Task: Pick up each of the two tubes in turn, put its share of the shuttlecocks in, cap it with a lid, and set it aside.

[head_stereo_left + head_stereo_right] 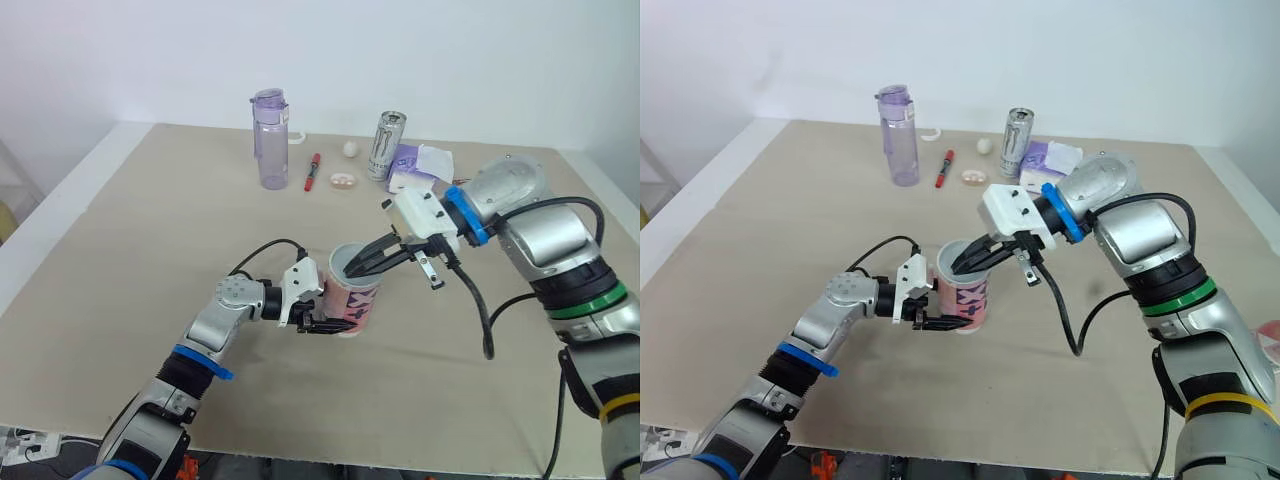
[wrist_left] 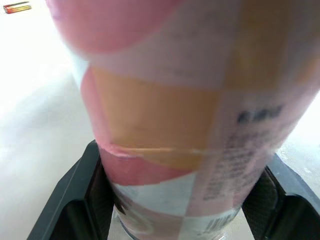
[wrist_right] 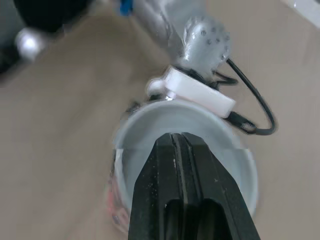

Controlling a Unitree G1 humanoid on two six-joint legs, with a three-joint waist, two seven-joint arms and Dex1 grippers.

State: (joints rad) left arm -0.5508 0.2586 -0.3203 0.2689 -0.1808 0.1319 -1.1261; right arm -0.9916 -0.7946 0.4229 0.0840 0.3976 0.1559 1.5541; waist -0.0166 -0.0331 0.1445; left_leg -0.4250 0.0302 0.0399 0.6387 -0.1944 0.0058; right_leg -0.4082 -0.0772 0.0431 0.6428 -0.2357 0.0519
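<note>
One tube (image 1: 352, 290) stands upright, well nearer the robot than the can (image 1: 385, 146), its long axis vertical and its open mouth facing up. The left gripper (image 1: 328, 324) clamps its lower wall. The right gripper (image 1: 352, 271), fingers pressed together, dips into the mouth.

L gripper (image 1: 338, 321) round upright pink tube (image 1: 360, 293), R gripper (image 1: 354, 267) tips inside its open top.

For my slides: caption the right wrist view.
Shut right hand at the mouth of the open tube gripped by the left hand.
</note>
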